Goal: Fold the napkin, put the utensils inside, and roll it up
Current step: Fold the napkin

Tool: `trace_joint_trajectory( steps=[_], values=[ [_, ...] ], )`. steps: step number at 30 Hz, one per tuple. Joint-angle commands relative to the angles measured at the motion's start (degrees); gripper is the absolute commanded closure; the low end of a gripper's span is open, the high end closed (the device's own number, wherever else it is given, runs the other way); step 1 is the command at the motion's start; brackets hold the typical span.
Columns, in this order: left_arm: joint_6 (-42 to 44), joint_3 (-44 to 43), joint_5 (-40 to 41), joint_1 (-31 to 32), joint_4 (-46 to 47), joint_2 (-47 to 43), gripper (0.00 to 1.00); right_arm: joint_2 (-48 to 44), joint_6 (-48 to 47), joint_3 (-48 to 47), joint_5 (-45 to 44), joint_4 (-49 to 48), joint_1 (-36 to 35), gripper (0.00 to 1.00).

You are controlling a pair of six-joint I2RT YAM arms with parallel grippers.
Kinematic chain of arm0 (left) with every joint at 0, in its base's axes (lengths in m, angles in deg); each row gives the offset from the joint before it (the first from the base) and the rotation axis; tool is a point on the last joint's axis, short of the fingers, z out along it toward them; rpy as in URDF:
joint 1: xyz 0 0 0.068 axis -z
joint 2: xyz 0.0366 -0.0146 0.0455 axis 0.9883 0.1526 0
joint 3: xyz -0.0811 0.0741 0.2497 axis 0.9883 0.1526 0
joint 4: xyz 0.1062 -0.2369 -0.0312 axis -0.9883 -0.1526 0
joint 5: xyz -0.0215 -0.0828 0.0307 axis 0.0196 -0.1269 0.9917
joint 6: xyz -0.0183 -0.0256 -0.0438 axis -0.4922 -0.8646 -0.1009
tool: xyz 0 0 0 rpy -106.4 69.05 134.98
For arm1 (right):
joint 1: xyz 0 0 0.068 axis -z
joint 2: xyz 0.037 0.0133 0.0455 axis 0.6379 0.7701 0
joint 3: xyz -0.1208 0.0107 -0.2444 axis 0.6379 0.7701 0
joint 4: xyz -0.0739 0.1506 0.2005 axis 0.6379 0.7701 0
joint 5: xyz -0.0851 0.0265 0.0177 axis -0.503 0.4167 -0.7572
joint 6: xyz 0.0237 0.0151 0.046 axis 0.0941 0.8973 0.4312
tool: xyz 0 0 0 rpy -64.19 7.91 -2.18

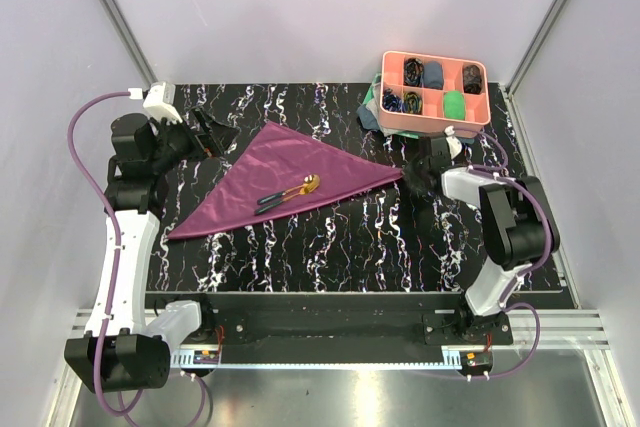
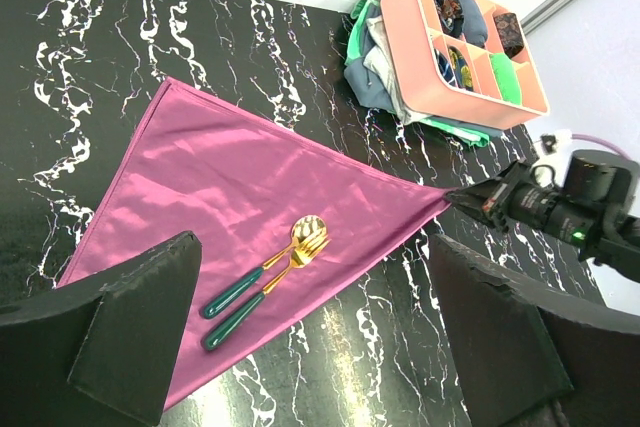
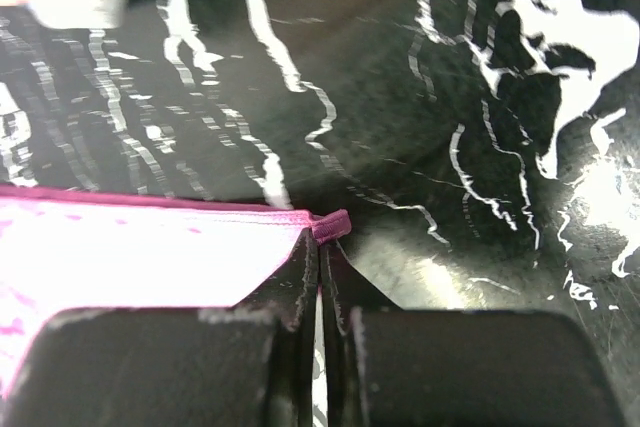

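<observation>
Behind napkin (image 1: 270, 172) corner: pink tray (image 1: 430, 124) on cloth pile (image 2: 372, 62), near right gripper (image 1: 410, 175).

The napkin (image 1: 270, 172) lies on the tabletop (image 1: 330, 247) left of centre, one tip at the near left and one reaching right. The spoon (image 2: 255, 269) and fork (image 2: 265, 292) lie side by side on it close to its near edge, heads to the right. At the far right corner a tray (image 1: 430, 123) with cloth rolls (image 1: 433, 74) in its compartments sits on a pile of cloths (image 1: 372, 107); the right pincer (image 1: 412, 175) has the napkin's right tip between its fingers, and the left pincer (image 1: 215, 135) is just beyond the napkin's far left edge.
</observation>
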Motion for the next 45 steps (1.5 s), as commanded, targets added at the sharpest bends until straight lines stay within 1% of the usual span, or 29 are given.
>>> trace_joint_trajectory(
  steps=[1,6,7,9,10,12,13,14,16,17,19,23,27,31,45],
  values=[
    [-0.74,0.23,-2.23,-0.21,3.42,0.30,0.01,-5.56,-4.70,-2.02,-1.54,0.63,-0.71,1.00],
    [-0.65,0.32,-2.94,-0.21,3.68,0.30,0.01,-4.08,-6.11,-6.50,-1.54,0.72,-7.29,1.00],
    [-0.57,0.32,-2.85,-0.21,3.77,0.21,0.01,-3.46,-5.93,-8.42,-1.54,0.55,-10.35,1.00],
    [-0.21,0.41,-2.41,-0.21,3.77,0.03,0.01,-1.00,-5.76,-10.98,-1.54,0.19,-13.70,1.00],
    [-0.13,0.49,-2.24,-0.21,3.77,0.03,0.01,0.05,-5.76,-13.77,-1.28,0.19,-16.85,1.00],
    [-0.21,0.49,-2.23,-0.21,3.77,0.03,0.01,3.39,-5.58,-16.69,0.12,-0.16,-20.03,1.00],
    [-0.21,0.49,-2.23,-0.21,3.77,0.03,0.01,4.62,-5.49,-19.66,0.39,-0.16,-21.44,1.00],
    [-0.21,0.49,-2.23,-0.21,3.86,0.03,0.01,7.15,-5.41,-21.26,0.83,-0.16,-24.59,1.00],
    [-0.21,0.58,-2.15,-0.21,3.86,0.03,0.01,9.80,-5.23,-26.07,2.76,-0.25,-27.42,1.00],
    [-0.39,0.50,-2.23,-0.21,3.86,0.03,0.01,12.60,-5.14,-27.67,3.46,-0.25,-29.87,1.00],
    [-0.39,0.58,-2.23,-0.21,3.78,0.03,0.01,15.17,-4.88,-32.05,5.48,-0.16,-32.25,1.00],
    [-0.48,0.58,-2.41,-0.21,3.86,0.03,0.01,20.88,-3.74,-37.08,8.47,-0.51,-37.44,1.00],
    [-0.48,0.58,-2.41,-0.21,3.95,0.03,0.01,23.70,-3.56,-40.95,10.41,-0.42,-40.60,1.00],
    [-0.65,0.58,-2.50,-0.21,3.95,-0.23,0.01,25.81,-3.38,-42.63,11.29,-0.42,-42.46,1.00],
    [-0.92,0.85,-2.59,-0.21,4.21,-0.49,0.01,29.76,-2.68,-44.92,10.76,-0.33,-43.25,1.00]
  ],
)
